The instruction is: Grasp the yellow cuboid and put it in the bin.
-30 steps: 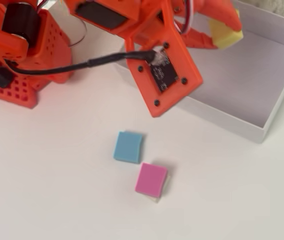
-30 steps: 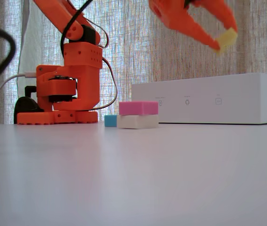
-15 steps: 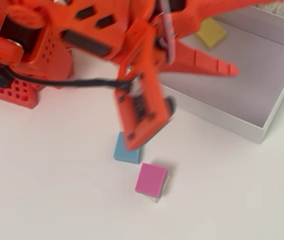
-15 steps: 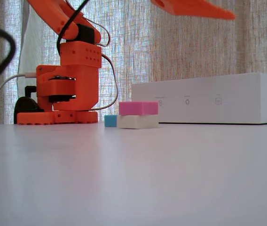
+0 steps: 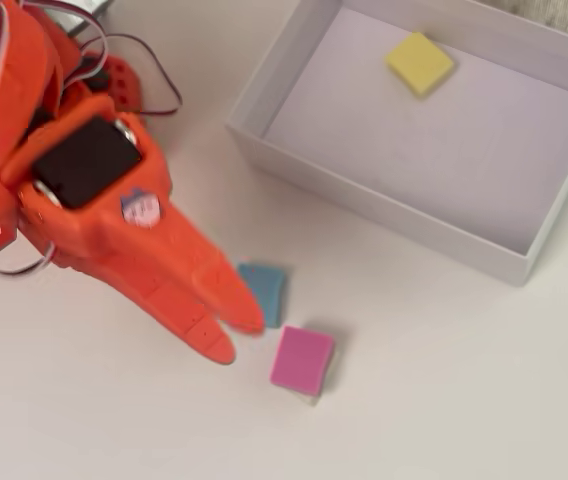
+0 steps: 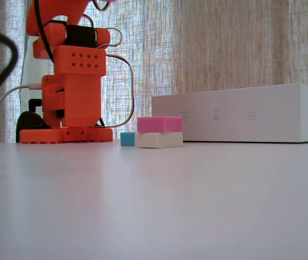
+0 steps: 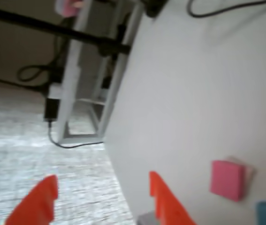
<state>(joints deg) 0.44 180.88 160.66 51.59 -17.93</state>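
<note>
The yellow cuboid [image 5: 420, 62] lies flat on the lavender floor of the bin [image 5: 364, 205], near its far wall in the overhead view. In the fixed view the bin [image 6: 241, 114] shows only its white side wall, which hides the cuboid. My orange gripper [image 5: 236, 337] is outside the bin, hovering over the table beside the blue block [image 5: 264, 293]. In the wrist view the gripper [image 7: 100, 206] stands open, its fingers [image 7: 166, 201] wide apart and holding nothing.
A pink block [image 5: 302, 360] sits on a white block [image 6: 158, 140] left of the bin in the fixed view, with the blue block [image 6: 127, 138] beside them. The arm's base [image 6: 72, 81] and its cables stand at the left. The wrist view shows the table edge [image 7: 119, 98].
A few seconds ago the gripper held the yellow cuboid above the bin. It has let go; the cuboid lies in the bin. The arm has swung back left, its gripper out of the fixed view.
</note>
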